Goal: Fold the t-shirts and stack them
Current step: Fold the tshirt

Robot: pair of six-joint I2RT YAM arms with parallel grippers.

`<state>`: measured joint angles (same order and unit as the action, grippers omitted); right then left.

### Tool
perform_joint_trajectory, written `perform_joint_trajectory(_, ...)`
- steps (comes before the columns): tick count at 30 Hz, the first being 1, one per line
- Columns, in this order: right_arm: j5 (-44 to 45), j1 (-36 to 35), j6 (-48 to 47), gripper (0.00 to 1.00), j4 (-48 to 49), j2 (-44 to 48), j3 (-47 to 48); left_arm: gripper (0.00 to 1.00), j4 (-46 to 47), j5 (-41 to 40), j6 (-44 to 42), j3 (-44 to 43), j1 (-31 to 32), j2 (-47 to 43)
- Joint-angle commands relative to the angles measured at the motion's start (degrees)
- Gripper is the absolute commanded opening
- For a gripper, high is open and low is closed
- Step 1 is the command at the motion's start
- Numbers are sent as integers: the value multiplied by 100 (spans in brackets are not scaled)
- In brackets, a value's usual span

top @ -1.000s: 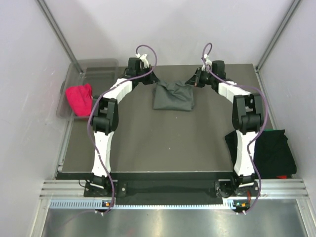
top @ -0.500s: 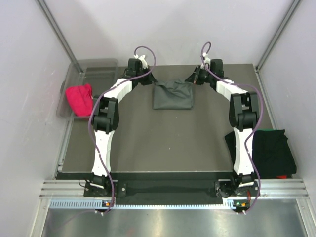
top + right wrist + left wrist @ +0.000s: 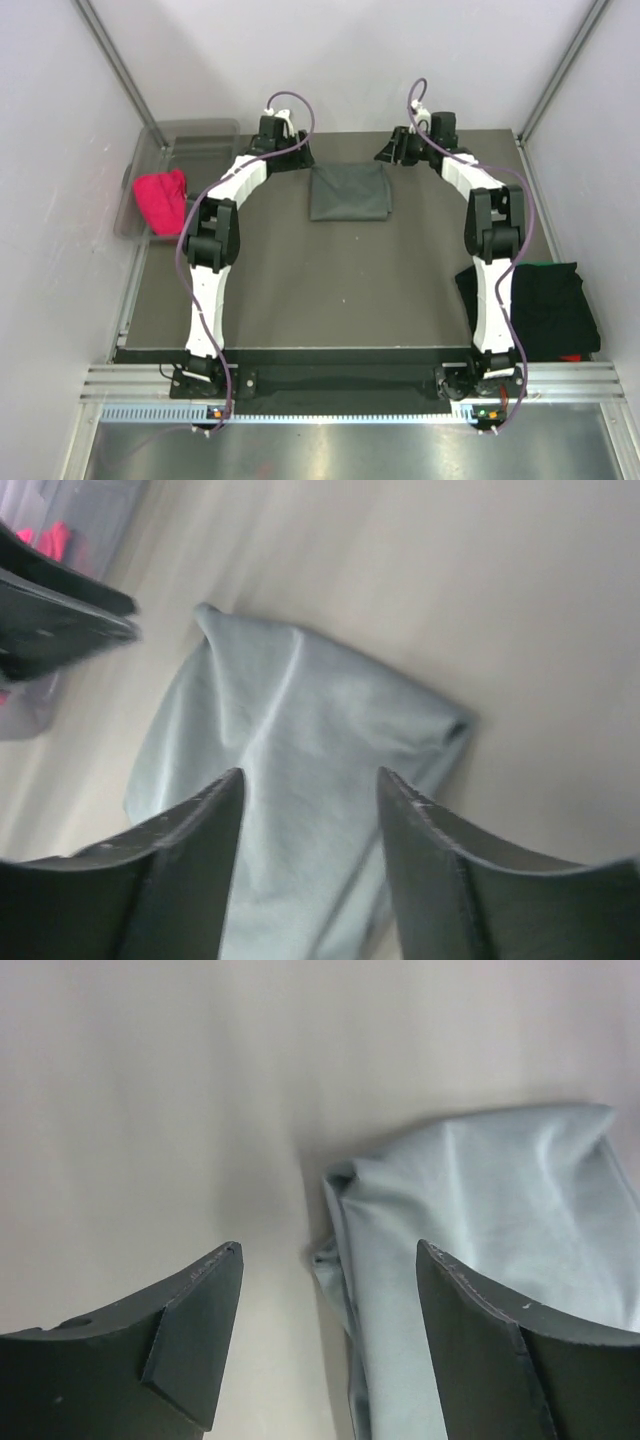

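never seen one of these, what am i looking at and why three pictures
Two robot arms are bolted to the near edge of a dark table. The overhead view looks down on both; the other two come from cameras on each wrist, showing their own fingers. The left gripper and right gripper are open, holding nothing, beside the far corners of a folded grey t-shirt. Black t-shirts lie at the right edge; a red cloth sits in a clear bin.

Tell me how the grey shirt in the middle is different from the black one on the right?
The grey shirt is lighter in colour; the black shirt is much darker. The grey shirt lies far back in the middle; the black shirt lies nearer, at the right edge. Both are folded flat.
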<state>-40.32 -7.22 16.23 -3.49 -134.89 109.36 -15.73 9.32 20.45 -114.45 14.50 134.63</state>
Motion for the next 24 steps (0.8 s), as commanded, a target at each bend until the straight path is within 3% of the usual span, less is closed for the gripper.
perform_joint_trajectory(1,-161,317,-647,58,-512,568,104,74,-98,-3,-340,-140,79,-973)
perform_joint_trajectory(7,-441,476,-1078,64,-1241,578,-73,68,771,2279,213,528,105,-1140)
perform_joint_trajectory(10,-792,476,-938,66,-1435,332,33,66,1377,2810,662,889,149,-1035)
perform_joint_trajectory(16,-1460,476,-297,78,-1128,42,15,62,1528,3154,969,1179,211,-763)
perform_joint_trajectory(24,-1558,476,249,79,-662,-301,-257,59,1819,3225,1347,1575,202,-569)
